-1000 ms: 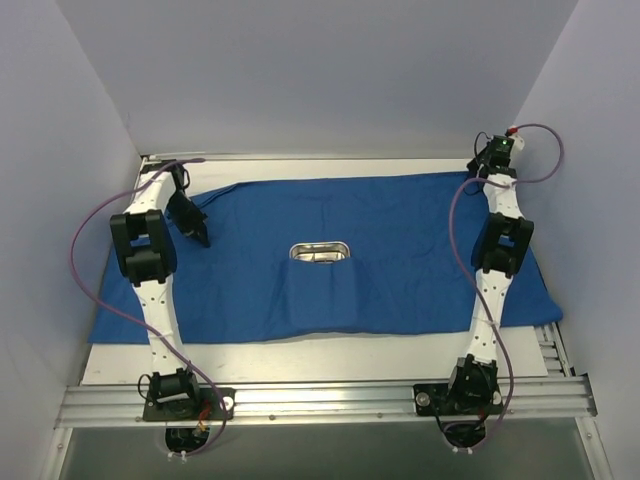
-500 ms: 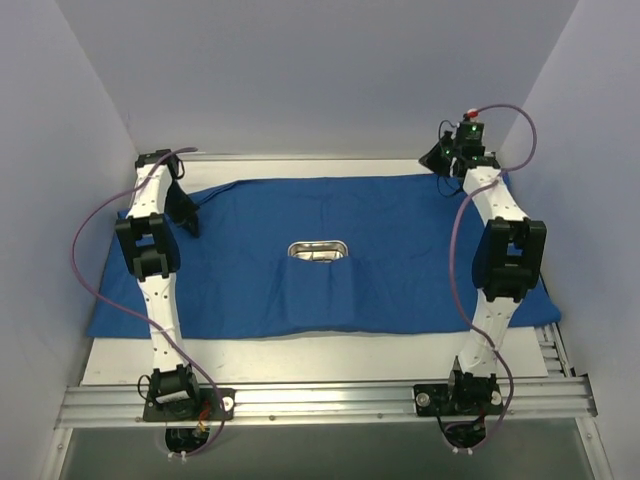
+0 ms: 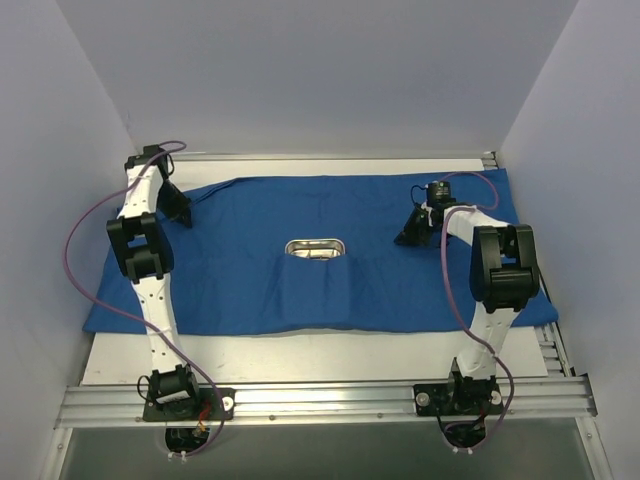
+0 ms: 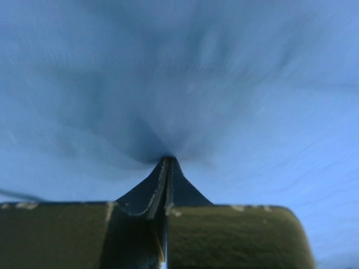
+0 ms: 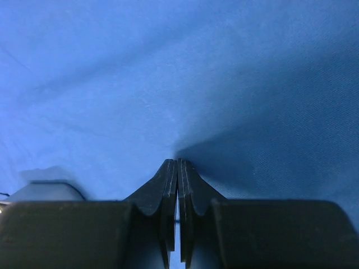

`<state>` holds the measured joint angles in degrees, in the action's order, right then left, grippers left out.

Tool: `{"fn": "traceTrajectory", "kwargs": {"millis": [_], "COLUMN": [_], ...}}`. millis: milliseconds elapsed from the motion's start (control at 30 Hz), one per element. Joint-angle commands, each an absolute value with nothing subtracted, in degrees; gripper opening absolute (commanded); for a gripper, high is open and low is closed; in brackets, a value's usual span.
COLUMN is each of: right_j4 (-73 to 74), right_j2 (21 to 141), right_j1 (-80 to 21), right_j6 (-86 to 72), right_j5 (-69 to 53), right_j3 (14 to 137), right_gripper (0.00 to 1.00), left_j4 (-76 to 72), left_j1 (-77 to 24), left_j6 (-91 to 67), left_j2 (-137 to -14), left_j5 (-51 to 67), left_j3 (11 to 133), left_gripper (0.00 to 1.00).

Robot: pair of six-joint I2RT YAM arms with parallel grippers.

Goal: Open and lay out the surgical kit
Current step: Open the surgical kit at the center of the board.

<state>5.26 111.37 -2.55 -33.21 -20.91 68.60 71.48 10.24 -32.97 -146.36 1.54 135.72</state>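
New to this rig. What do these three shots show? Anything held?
Two white robot arms are bolted at the near edge of the table. The wide shot looks down from above and behind them; the two close-ups come from wrist cameras. A blue cloth is spread over the table, with a small steel tray near its middle. The left gripper is shut and seems to pinch the cloth, which puckers at its tips. The right gripper is shut, tips on the cloth; a grip isn't clear.

no legible text, labels, brands or numbers in any view, blue cloth wrap (image 3: 380,270) plain, steel tray (image 3: 316,248) unmarked
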Motion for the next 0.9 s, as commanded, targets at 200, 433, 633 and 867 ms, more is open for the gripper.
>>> {"fn": "traceTrajectory", "kwargs": {"millis": [200,433,633,867], "right_j4": [8.3,10.3,10.0,9.6], "right_j2": [110.6,112.2,112.7,114.3], "right_j1": [-1.9,-1.6,-1.7,-3.7], "right_j6": [-35.4,-36.4,-36.1,-36.4], "right_j5": [-17.1,-16.1,-16.3,-17.0], "right_j3": [67.8,65.9,65.9,68.0], "right_gripper": [0.0,0.0,0.0,0.0], "left_j4": [65.9,61.3,59.9,58.7], "left_j1": [11.9,13.5,13.5,12.3], "left_j6": [-34.5,-35.9,-35.8,-36.9], "left_j2": [-151.3,-151.9,-150.0,-148.4], "left_j5": [-0.3,1.7,3.9,4.6], "left_j3": [148.8,146.6,143.4,140.7], "left_gripper": [0.02,0.02,0.02,0.02]}}
